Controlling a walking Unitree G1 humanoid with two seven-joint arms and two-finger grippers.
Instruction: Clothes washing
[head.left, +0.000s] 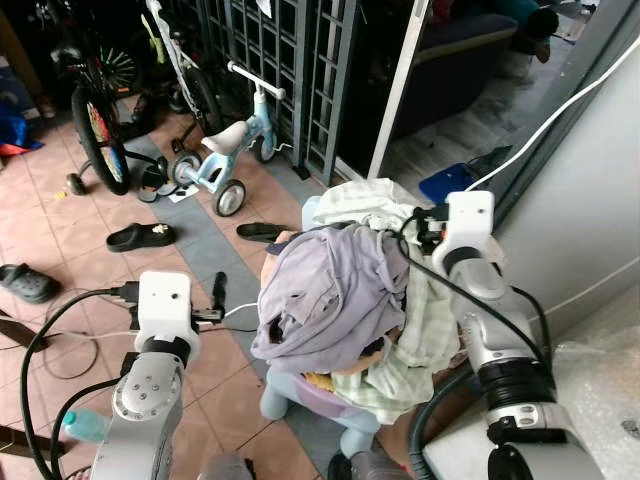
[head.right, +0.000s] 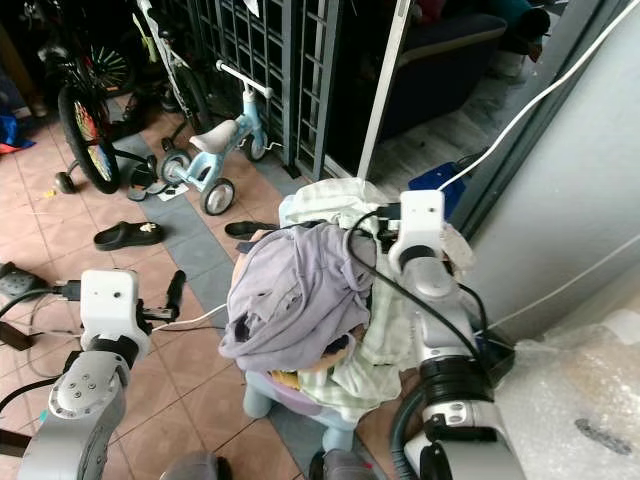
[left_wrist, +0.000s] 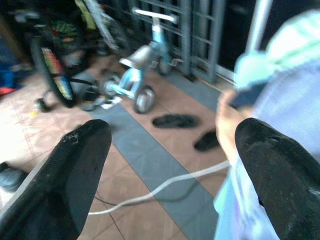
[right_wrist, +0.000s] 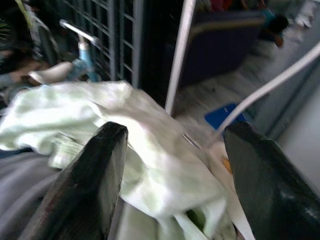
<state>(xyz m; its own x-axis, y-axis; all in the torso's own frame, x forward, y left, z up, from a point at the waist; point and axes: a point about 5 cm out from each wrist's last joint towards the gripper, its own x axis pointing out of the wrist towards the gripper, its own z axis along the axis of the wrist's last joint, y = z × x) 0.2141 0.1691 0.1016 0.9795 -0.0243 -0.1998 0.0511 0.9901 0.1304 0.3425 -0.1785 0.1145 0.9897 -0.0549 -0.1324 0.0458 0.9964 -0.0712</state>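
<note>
Right now the right gripper (right_wrist: 170, 180) was seen w/ its two black fingers (right_wrist: 87, 185) spread wide, nothing pinched, poised just above the pale green cloth (right_wrist: 100, 120) at the top of the laundry pile. The left gripper (left_wrist: 170, 170) was likewise held w/ fingers (left_wrist: 75, 175) spread apart, empty, hovering beside the pile's left side over the tiled floor (head.left: 60, 230), near a white cable (left_wrist: 165, 185).

The clothes were found heaped on a small light-blue plastic chair (head.left: 275, 395): a lilac garment (head.left: 330, 285) draped over the front, the pale green striped cloth (head.left: 375, 205) behind and down the right side. Something yellow-orange was glimpsed under the heap; what it was could not be told.

Step in hand was judged as approach-to-grasp, i.e. laundry not yet picked up, task barely begun. Next move would prob. call for the right gripper to be lowered into the green cloth and closed on a fold, w/ the left brought in against the lilac garment so the heap is not dragged off the chair.

Counted: 2 grippers, 2 garments clearly told apart, 1 chair, 1 blue balance bike (head.left: 225, 150), 1 larger bicycle (head.left: 95, 120), 2 black sandals (head.left: 140, 237), 1 dark clog (head.left: 25, 283), 1 blue mat (head.left: 447, 183) by the doorway.
</note>
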